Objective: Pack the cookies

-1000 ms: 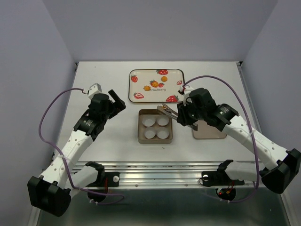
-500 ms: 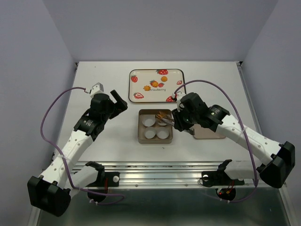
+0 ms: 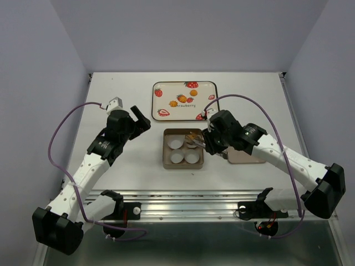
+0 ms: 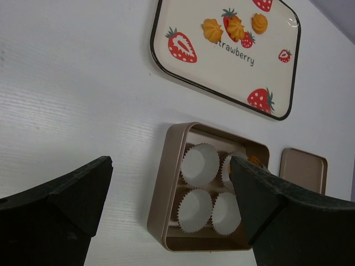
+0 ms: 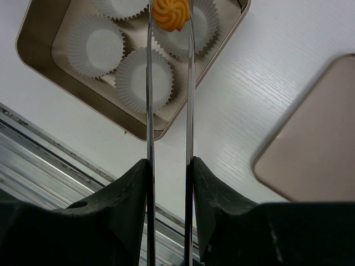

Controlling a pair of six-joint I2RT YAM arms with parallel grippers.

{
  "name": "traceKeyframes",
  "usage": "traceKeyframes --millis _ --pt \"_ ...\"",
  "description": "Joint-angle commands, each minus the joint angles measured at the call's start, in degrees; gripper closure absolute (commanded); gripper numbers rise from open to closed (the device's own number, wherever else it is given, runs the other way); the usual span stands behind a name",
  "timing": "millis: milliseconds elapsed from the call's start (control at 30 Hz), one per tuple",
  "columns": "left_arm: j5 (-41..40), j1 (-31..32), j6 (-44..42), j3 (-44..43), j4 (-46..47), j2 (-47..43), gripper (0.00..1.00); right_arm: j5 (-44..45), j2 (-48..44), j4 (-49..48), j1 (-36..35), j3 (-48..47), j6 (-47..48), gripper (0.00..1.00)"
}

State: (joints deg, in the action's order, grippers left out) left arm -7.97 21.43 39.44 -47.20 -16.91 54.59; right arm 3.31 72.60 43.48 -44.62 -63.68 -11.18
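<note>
Black fingers (image 5: 127,188) of the right gripper (image 5: 169,166) are clamping thin metal tongs (image 5: 149,111), and the tong tips are pinching one orange cookie (image 5: 171,14) over the far-right paper cup (image 5: 208,27) of the square tin (image 4: 159,183) at the tabletop's middle. The left gripper (image 3: 140,119) is hanging wide open toward the left edge, holding nothing. Three more cookies (image 4: 235,26) are lying on the strawberry tray (image 4: 266,72) near the far edge.

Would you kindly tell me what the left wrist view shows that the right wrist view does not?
Only left wrist: the strawberry tray with three cookies, and the open left tool. Only right wrist: the right tool shut on metal tongs. Both: the tin, its paper cups, the lid, and the tong-held fourth cookie, barely glimpsed from the left.
</note>
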Motion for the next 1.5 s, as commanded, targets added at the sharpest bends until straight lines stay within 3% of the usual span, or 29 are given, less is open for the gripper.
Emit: traceKeyframes --millis 0,1100,1467 --pt "-0.21 0.45 -1.21 0.53 1.96 -0.27 0.01 1.88 0.09 -0.59 -0.55 -0.30 -0.77 0.68" --pt "-1.17 0.45 -1.21 0.97 2.05 -0.45 0.01 2.05 3.87 -1.65 -0.55 -0.31 0.46 0.67" --pt "-1.79 0.45 -0.94 1.06 1.79 -0.71 0.01 2.93 4.66 -2.70 -0.55 -0.39 0.46 0.60"
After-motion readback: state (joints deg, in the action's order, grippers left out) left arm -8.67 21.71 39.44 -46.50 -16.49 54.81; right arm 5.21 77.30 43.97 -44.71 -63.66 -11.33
